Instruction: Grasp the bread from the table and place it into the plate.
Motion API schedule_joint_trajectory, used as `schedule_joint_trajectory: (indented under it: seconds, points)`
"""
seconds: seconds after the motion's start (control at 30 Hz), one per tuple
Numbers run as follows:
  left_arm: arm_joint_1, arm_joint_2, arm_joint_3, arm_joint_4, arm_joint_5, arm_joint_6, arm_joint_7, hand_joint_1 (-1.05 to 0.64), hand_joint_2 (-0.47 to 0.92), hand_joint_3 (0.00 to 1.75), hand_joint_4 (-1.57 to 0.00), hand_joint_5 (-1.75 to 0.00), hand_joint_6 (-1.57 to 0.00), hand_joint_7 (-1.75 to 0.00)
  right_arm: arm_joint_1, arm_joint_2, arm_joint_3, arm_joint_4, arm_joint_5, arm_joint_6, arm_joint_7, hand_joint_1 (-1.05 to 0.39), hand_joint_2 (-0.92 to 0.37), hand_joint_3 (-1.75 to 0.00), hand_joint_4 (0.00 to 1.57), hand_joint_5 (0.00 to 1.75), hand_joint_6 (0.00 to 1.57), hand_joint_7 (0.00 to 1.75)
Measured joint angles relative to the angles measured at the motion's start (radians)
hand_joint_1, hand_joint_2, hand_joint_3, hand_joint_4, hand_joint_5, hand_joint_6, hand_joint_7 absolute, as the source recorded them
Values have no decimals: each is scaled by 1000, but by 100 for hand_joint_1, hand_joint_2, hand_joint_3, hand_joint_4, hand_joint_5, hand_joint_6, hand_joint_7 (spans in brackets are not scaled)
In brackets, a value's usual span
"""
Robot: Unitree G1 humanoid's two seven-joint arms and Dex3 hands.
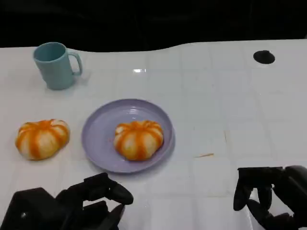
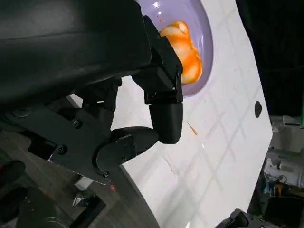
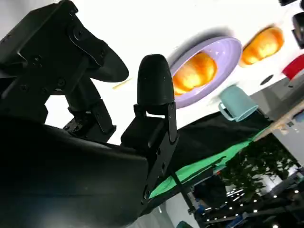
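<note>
A round orange-and-white striped bread [image 1: 138,139] [image 2: 183,52] [image 3: 194,72] lies on the lilac plate [image 1: 98,139] [image 2: 202,26] [image 3: 223,57] in the middle of the table. A second bread of the same kind [image 1: 42,138] [image 3: 263,44] sits on the table to the plate's left. My left hand [image 1: 72,206] [image 2: 142,109] hovers at the near left edge, fingers closed and holding nothing. At the near right my right hand [image 1: 271,196] [image 3: 118,80] is likewise empty with fingers closed.
A teal mug [image 1: 55,64] [image 3: 236,104] stands at the far left. A black round spot [image 1: 264,57] [image 2: 257,109] marks the far right of the white table. A thin orange sliver [image 1: 204,155] lies right of the plate.
</note>
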Motion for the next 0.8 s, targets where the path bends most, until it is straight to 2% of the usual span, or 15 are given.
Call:
schedule_joint_trajectory:
  seconds: [0.47,0.8]
  points:
    - [-4,-1,10,2,-13,1,0,-23,69,86,-68,-175,-61,-132,9,14,2,42,-35,4,-43,3,-20,-144,90,175,82,145]
    - [-5,3,25,17,-13,-5,0,-21,71,84,-65,-175,-61,-131,-2,33,23,52,-68,4,-56,1,-19,-141,93,175,83,146]
